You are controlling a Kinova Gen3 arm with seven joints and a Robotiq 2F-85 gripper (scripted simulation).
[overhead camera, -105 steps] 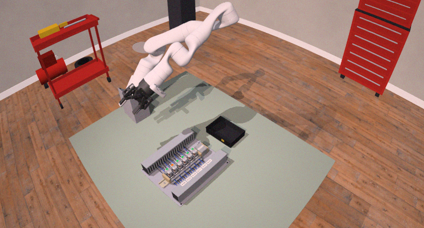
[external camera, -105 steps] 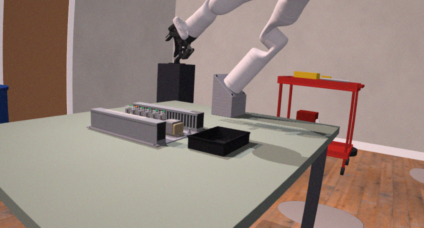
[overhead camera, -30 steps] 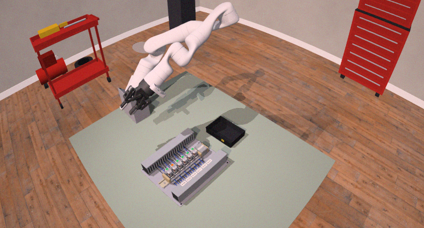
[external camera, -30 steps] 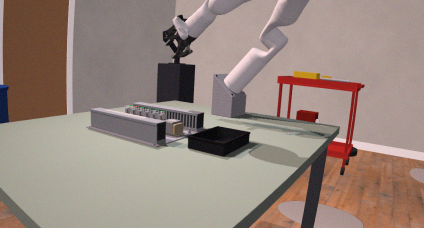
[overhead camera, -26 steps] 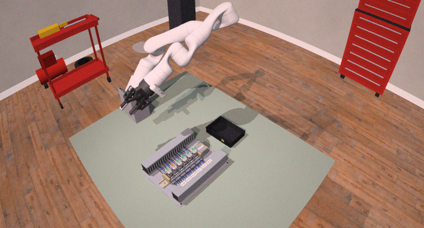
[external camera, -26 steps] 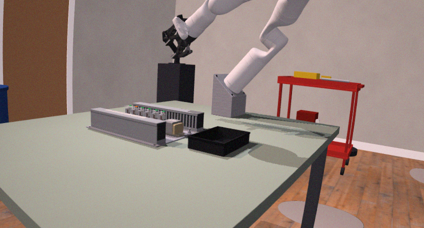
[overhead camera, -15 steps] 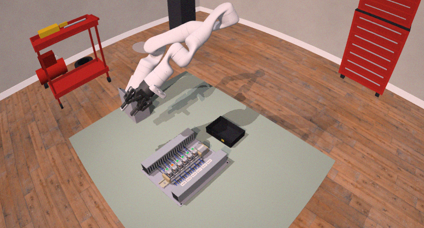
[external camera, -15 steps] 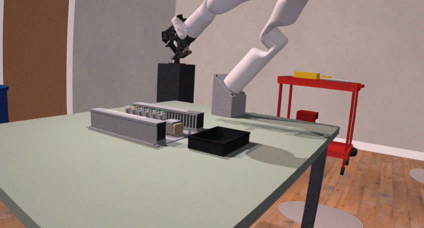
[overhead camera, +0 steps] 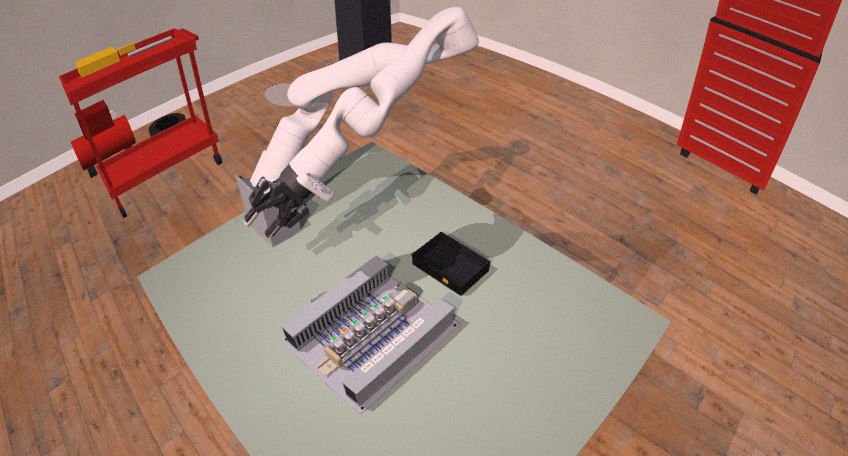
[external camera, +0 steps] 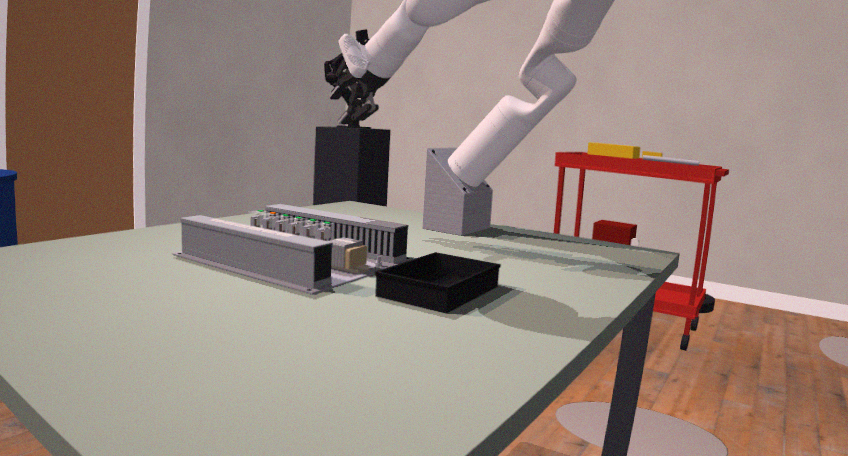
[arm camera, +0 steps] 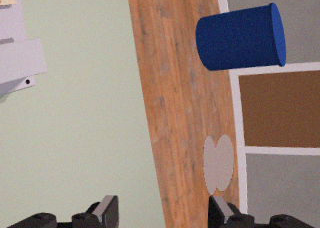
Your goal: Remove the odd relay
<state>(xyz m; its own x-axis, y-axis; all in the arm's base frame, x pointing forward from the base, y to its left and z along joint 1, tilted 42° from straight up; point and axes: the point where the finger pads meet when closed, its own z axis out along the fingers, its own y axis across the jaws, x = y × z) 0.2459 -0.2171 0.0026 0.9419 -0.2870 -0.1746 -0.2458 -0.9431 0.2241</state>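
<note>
Six relays stand in a row in their sockets. The relay with the orange button (overhead camera: 344, 330) (external camera: 271, 213) is second from the row's left end in the top view. The other relays have green buttons, such as the relay (overhead camera: 389, 305) at the right end. The black parts tray (overhead camera: 429, 271) (external camera: 410, 291) sits beside the panel, and no relay shows in it. My gripper (overhead camera: 260, 228) (arm camera: 163, 211) is partly open with nothing between its fingers. It hangs high above the table, away from the relays and tray; the relays are out of the wrist view.
Two raised grey ducts (overhead camera: 336, 301) (overhead camera: 404, 350) flank the relay row, with blue wires between. A tan end block (external camera: 355, 257) stands at the row's tray end. The grey arm base (external camera: 458, 210) stands at the table's edge. A blue bin (arm camera: 240, 38) stands beyond the table.
</note>
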